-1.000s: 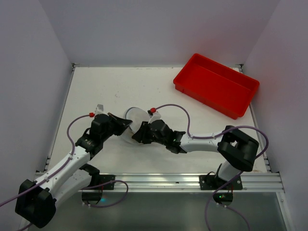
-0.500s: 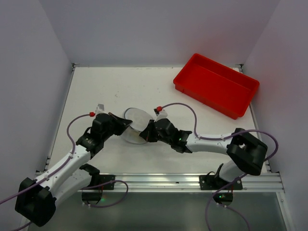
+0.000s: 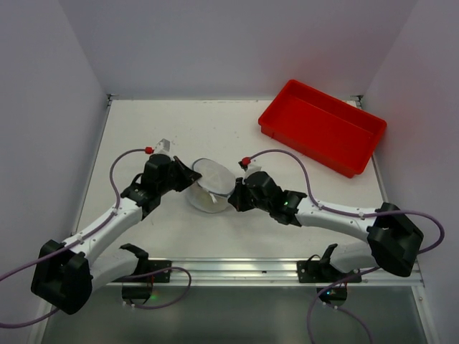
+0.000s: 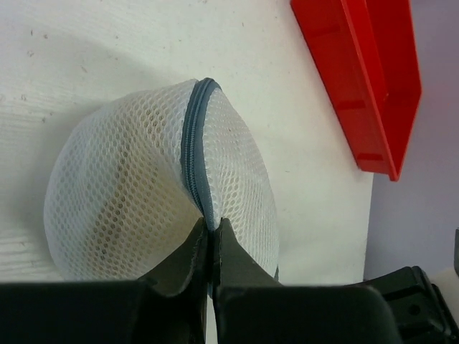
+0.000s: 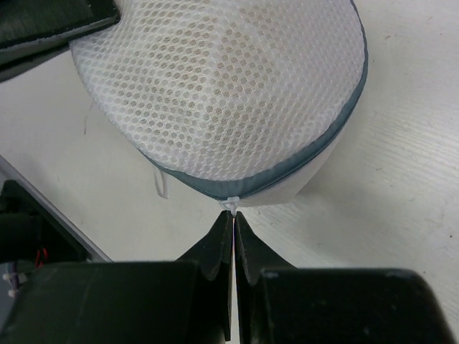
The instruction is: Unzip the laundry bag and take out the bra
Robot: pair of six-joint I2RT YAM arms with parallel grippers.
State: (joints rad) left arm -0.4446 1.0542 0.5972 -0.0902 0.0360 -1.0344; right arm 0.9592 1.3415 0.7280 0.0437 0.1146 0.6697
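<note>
Counting in the top view: one white mesh laundry bag [image 3: 208,188] lay on the table [image 3: 143,129] between two grippers. The left gripper [image 3: 188,178] touched its left side and the right gripper [image 3: 231,199] its right. One red tray [image 3: 323,127] sat well apart, far right.

Left wrist view: one grey zipper [image 4: 191,143] crossed the bag; the jaws were pinched together on its rim seam.

Right wrist view: the jaws were closed on one white pull tab [image 5: 232,206]; the visible zipper stretch was closed.
</note>
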